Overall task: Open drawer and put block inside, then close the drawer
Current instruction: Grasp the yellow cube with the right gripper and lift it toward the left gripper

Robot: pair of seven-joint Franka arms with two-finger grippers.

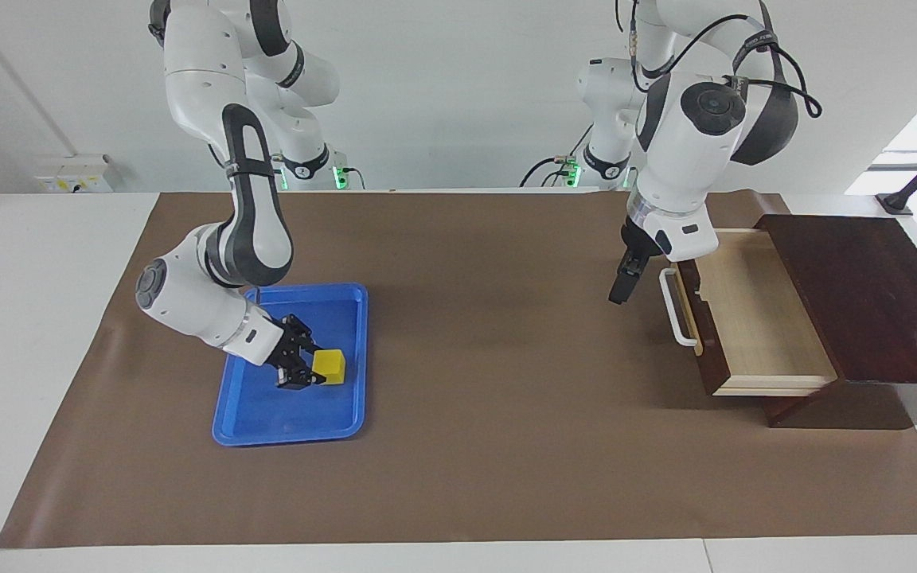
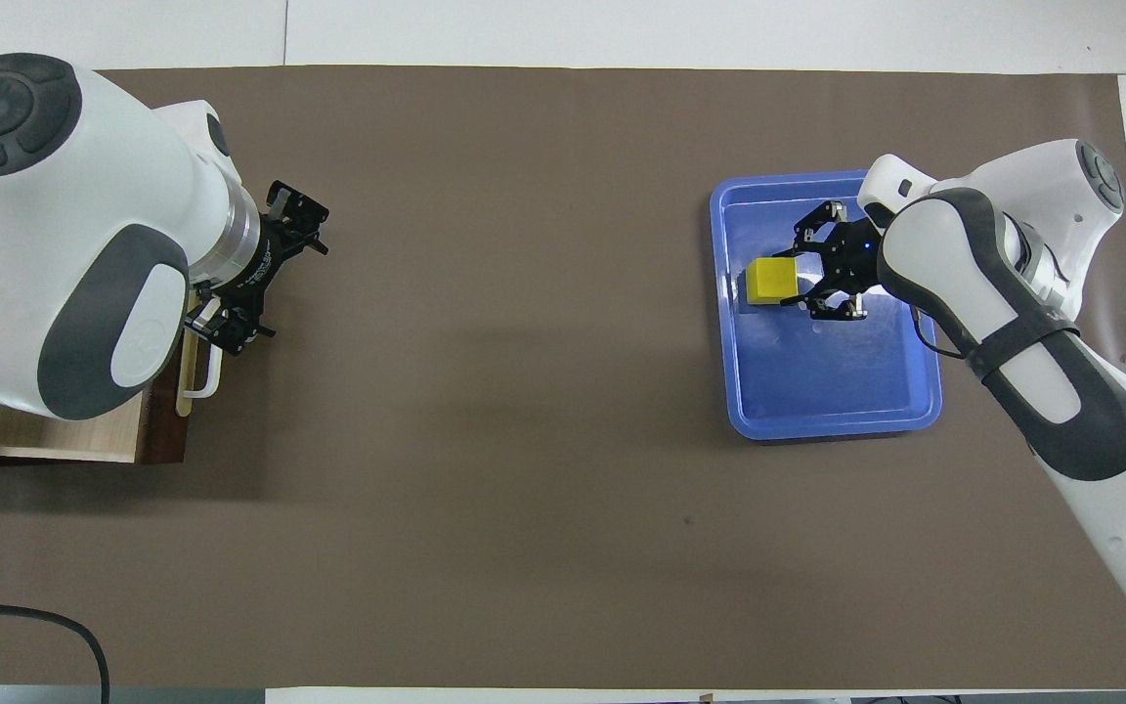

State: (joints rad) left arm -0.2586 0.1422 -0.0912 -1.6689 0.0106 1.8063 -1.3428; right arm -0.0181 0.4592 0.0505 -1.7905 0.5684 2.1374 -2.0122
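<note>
The counter [image 1: 52, 334] is covered over most of its top by a brown mat [image 1: 490, 430]. At the left arm's end of the counter a dark wooden box [image 1: 864, 294] is seen, and the drawer [image 1: 753, 318] is pulled out of it toward the middle of the counter, so that its pale wood interior lies exposed. The white bar handle [image 1: 677, 306] is fixed on the drawer's front. In the overhead view most of the box and the drawer is covered by the left arm.

Toward the right arm's end of the counter a flat blue tray [image 1: 267, 422] is laid on the mat, well apart from the drawer. The block [image 1: 329, 364], a small yellow cube, is found inside the tray, in the part nearer to the tray's edge that faces the middle of the counter.

The left hand [image 1: 622, 286] is held above the mat just beside the drawer's handle, pointing downward; no contact with the handle is seen, and nothing is held by it. In the overhead view its fingers [image 2: 304, 210] are seen spread apart.

The right hand [image 1: 307, 366] is lowered into the tray, tilted toward the block. Its fingers [image 2: 822, 215] are partly closed, with one on each side of the cube's end; the block is clamped between them.
</note>
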